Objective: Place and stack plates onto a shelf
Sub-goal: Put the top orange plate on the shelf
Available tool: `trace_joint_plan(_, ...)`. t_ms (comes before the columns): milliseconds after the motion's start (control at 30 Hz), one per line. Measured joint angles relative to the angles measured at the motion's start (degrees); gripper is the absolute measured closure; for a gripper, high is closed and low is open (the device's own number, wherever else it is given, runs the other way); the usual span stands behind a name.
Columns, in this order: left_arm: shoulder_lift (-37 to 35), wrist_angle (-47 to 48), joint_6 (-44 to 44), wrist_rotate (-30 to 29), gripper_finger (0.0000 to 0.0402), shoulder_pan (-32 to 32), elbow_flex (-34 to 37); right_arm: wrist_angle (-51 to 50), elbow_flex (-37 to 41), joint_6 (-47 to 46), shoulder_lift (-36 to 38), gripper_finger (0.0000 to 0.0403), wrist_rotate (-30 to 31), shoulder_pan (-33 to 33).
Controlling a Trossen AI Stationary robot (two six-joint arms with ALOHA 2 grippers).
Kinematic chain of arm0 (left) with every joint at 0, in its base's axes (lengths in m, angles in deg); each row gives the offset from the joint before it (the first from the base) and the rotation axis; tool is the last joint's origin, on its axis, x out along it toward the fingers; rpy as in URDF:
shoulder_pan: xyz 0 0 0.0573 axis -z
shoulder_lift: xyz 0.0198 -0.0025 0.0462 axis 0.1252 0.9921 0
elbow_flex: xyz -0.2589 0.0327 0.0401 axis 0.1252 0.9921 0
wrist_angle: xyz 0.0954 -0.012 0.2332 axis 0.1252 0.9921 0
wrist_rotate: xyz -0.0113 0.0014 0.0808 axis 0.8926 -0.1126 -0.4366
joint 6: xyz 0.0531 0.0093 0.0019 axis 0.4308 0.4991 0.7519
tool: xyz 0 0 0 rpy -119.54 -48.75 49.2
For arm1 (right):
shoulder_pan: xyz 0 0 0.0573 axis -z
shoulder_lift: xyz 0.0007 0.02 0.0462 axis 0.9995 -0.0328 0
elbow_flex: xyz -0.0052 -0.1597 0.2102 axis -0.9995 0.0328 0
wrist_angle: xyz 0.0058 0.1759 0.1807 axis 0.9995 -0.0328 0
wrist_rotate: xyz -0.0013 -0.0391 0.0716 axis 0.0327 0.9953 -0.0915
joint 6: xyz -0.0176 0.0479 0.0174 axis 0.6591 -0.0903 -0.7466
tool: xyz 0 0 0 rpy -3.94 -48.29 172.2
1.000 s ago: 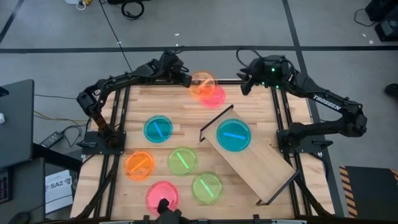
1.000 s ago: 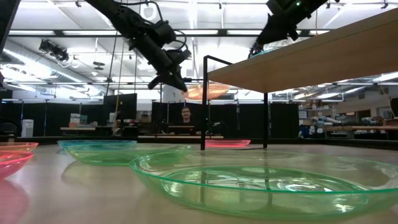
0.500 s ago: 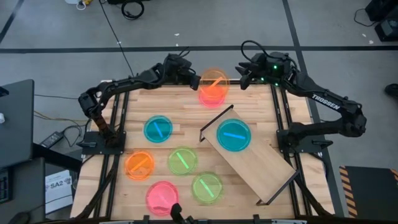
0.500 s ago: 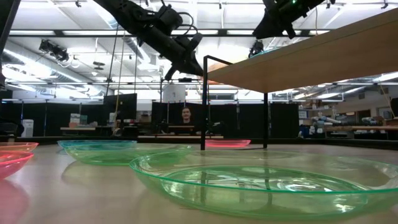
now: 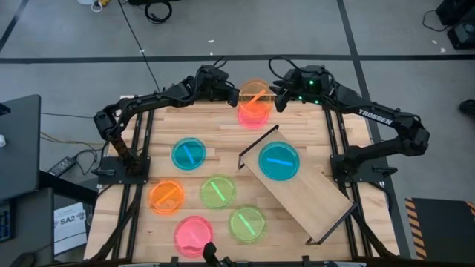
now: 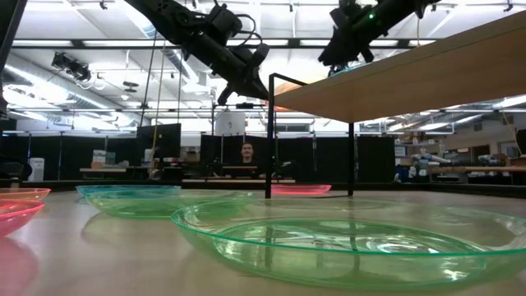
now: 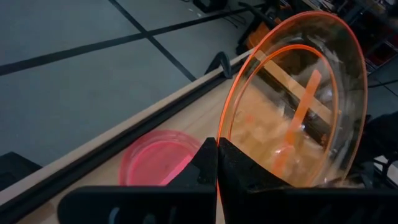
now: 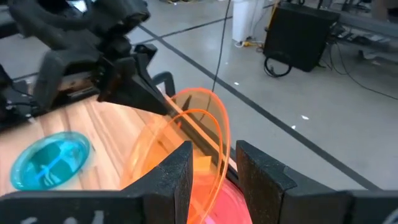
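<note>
while an orange plate (image 5: pixel 254 95) is held pinched by the left hand (image 5: pixel 236 95) above the counter's (image 5: pixel 312 141) far edge, over a pink plate (image 5: pixel 252 115), its opposite rim is straddled by the right hand's (image 5: pixel 278 99) parted fingers.

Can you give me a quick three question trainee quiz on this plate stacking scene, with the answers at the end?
1. True or false: the left gripper is shut on the orange plate.
2. Which colour plate lies on the shelf? A pink, B blue, C green.
3. Fill in: the right gripper is ___, its fingers either side of the raised plate's rim.

Key: 1 true. 2 B, the blue plate. 3 open.
</note>
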Motion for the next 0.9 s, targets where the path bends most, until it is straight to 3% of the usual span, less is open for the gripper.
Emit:
trace_joint_plan(500,0.0,0.0,0.0,0.0,0.04,0.0,0.0,0.4,0.0,2.6,-3.1,0.028,2.7,0.2)
trace_joint_plan(900,0.0,-1.2,0.0,0.0,0.04,0.5,0.0,-1.1,0.0,2.6,-3.1,0.0325,2.7,0.3)
